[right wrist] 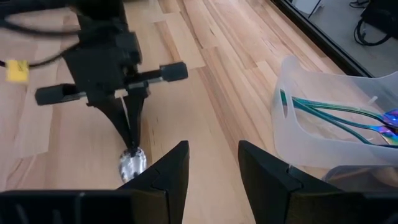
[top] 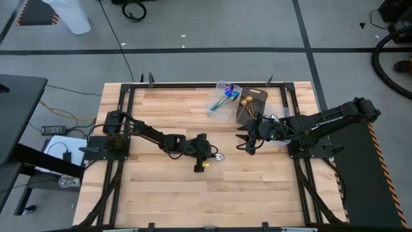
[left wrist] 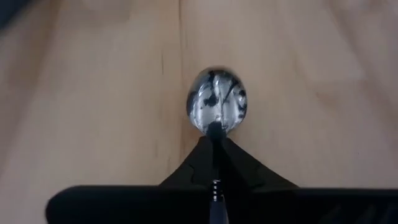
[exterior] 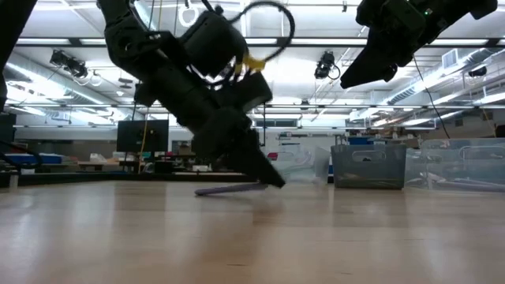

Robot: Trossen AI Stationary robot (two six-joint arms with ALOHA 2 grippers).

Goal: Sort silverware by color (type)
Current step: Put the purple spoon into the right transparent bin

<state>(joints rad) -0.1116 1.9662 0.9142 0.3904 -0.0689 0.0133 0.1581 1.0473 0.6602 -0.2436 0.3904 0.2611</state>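
My left gripper is pinched narrow on the handle of a silver spoon, fingers closed tight to either side of the thin stem. The bowl lies face up on the wooden worktop just ahead of my fingertips (it mirrors the ceiling in dark squiggles). From table height the handle shows as a slim line close above the boards, though I cannot tell whether it is lifted or resting.

My right gripper hangs above the worktop, off to the side of the left one, jaws partly open and holding nothing; its two dark fingers frame the view toward the other arm and the spoon.

The worktop is pale planked wood inside a black metal frame. Beyond it the room is a large lit hall with ceiling lamps, benches and clear bins; the floor around the table is grey with dark lines.

Counting: one silver spoon in my grip. A clear plastic tray near the far edge holds iridescent teal-purple spoons, at least two handles visible, the exact number unclear. Beside it a dark rectangular bin holds gold spoons; how many is too small to tell.
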